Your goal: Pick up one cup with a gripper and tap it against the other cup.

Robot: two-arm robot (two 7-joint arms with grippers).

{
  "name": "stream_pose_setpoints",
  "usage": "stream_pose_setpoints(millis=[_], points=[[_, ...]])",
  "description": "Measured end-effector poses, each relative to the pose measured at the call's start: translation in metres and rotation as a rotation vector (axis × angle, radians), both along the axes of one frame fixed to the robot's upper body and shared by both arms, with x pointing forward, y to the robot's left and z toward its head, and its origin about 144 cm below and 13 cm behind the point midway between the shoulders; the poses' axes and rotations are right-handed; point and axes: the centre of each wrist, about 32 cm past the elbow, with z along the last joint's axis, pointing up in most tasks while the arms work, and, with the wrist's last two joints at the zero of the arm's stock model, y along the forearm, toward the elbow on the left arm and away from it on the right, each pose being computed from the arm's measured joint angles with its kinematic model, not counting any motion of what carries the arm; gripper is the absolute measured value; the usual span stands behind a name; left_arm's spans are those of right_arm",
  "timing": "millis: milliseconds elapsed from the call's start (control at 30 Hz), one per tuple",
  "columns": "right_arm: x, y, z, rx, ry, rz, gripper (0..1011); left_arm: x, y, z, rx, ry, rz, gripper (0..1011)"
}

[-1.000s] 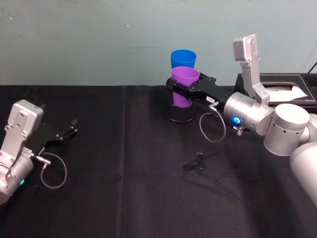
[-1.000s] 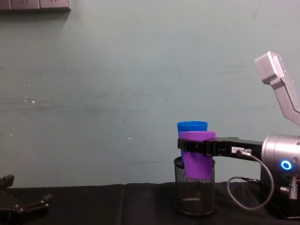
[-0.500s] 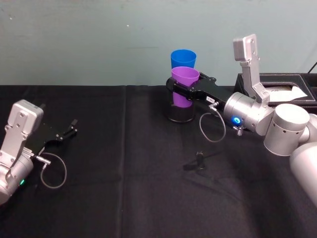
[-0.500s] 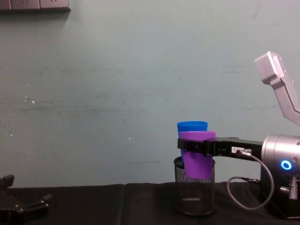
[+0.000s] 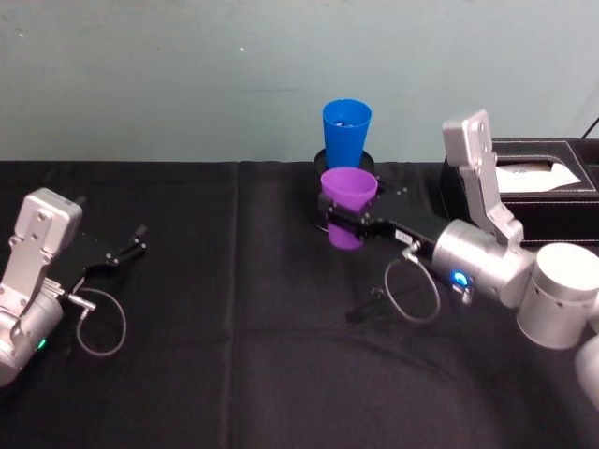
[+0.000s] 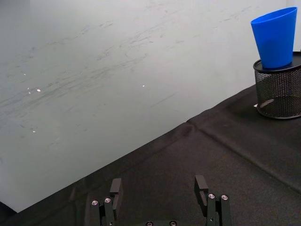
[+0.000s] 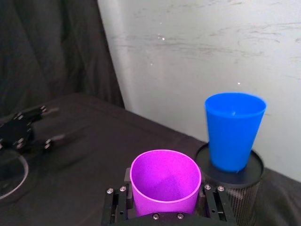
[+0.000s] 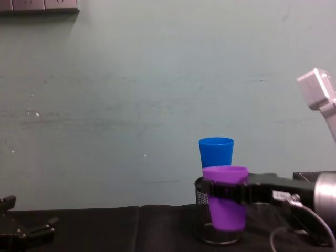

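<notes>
From the head view we see our right gripper (image 5: 339, 223) clamping the purple tapered plastic cup (image 5: 348, 207) in front of the blue plastic tumbler (image 5: 346, 129). Our right wrist view reveals the tumbler standing atop a black mesh holder (image 7: 235, 186). Left wrist view: left gripper (image 6: 160, 193) gaping wide, idle.

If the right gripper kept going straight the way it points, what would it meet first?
Probably nothing close by; the black mesh pen holder with the blue cup on it stands off that line, behind the purple cup held in the right gripper. Depth is uncertain.
</notes>
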Motion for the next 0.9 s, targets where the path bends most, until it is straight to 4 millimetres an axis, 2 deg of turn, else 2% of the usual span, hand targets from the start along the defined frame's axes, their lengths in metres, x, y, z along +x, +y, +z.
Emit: stream_pose_setpoints(millis=[133, 300, 467, 633, 900], points=[[-0.026, -0.003, -0.007, -0.024, -0.031, 0.009, 734, 0.000, 0.000, 0.000, 0.000, 0.000, 0.000, 1000], [-0.047, -0.004, -0.019, -0.052, -0.122, 0.011, 734, 0.000, 0.000, 0.000, 0.000, 0.000, 0.000, 1000], [-0.064, -0.004, -0.045, -0.027, -0.245, -0.005, 734, 0.000, 0.000, 0.000, 0.000, 0.000, 0.000, 1000], [-0.072, -0.007, -0.065, -0.004, -0.321, -0.025, 733, 0.000, 0.000, 0.000, 0.000, 0.000, 0.000, 1000], [-0.069, -0.008, -0.073, -0.015, -0.262, -0.017, 734, 0.000, 0.000, 0.000, 0.000, 0.000, 0.000, 1000]])
